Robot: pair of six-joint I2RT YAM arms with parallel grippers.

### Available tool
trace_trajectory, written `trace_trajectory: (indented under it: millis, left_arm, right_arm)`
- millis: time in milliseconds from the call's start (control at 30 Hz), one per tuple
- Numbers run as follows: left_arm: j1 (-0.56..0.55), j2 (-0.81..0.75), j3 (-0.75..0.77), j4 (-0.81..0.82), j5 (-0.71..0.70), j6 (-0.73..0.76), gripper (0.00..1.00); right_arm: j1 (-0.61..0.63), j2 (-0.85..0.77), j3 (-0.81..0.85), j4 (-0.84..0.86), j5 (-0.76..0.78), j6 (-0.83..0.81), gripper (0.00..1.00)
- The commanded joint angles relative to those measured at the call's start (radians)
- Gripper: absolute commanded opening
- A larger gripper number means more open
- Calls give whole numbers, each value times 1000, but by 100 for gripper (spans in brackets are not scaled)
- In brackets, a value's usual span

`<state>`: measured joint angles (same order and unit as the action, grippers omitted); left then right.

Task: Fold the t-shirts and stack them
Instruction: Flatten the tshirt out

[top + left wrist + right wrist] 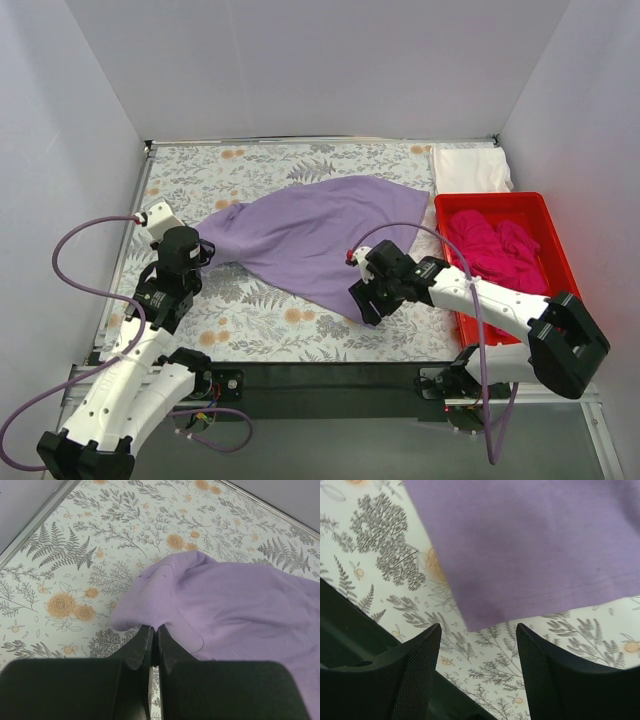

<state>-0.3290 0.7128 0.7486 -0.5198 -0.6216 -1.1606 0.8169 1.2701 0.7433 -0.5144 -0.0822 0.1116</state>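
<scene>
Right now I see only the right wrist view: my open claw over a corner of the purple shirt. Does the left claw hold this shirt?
Observer: Yes. The left claw is shut on the opposite end of the purple shirt.
Operator: Where are the other shirts, please?
Observer: The pink shirt lies crumpled inside the bin, on the right side.
Operator: And the white one?
Observer: The white shirt lies outside the bin, just behind its far wall.
</scene>
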Motion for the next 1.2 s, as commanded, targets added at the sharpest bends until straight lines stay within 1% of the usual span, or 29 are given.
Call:
trace_trajectory:
  millis: [0, 233, 533, 633, 700, 733, 767, 833, 867, 967, 1000, 1033, 1100, 1133, 1167]
  left_arm:
    - [5, 4, 0, 3, -6, -1, 0]
    - [7, 7, 6, 0, -1, 4, 0]
    - [5, 13, 11, -5, -6, 21, 0]
    - [5, 11, 11, -6, -9, 24, 0]
    - [5, 14, 9, -6, -10, 27, 0]
    - [5, 16, 6, -5, -12, 30, 0]
    - [5, 16, 8, -2, -10, 33, 0]
    - [5, 19, 8, 6, -12, 42, 0]
    - [5, 23, 8, 12, -12, 47, 0]
    - [5, 40, 24, 27, -15, 64, 0]
    - [5, 51, 34, 38, -10, 70, 0]
    - [5, 60, 70, 44, -7, 85, 0]
    - [7, 106, 121, 75, 5, 104, 0]
    - [5, 125, 191, 89, 5, 114, 0]
    - [5, 151, 227, 104, 6, 142, 0]
  right_arm:
    - [59, 32, -5, -7, -16, 26, 58]
    - [125, 142, 25, -22, 105, 51, 58]
    - [180, 224, 83, -42, 203, 94, 55]
    - [185, 258, 88, -52, 216, 105, 47]
    - [185, 273, 84, -59, 217, 109, 37]
    - [186, 285, 84, -62, 213, 114, 34]
    - [186, 287, 84, -67, 210, 115, 21]
    - [186, 275, 90, -75, 206, 117, 11]
    - [186, 267, 96, -87, 211, 115, 2]
    - [186, 233, 149, -127, 274, 100, 1]
    - [185, 224, 169, -169, 303, 94, 1]
    - [182, 200, 224, -186, 368, 86, 1]
    - [169, 164, 286, -232, 430, 51, 1]
    - [147, 154, 327, -249, 485, 39, 1]
    - [133, 146, 406, -260, 511, 24, 1]
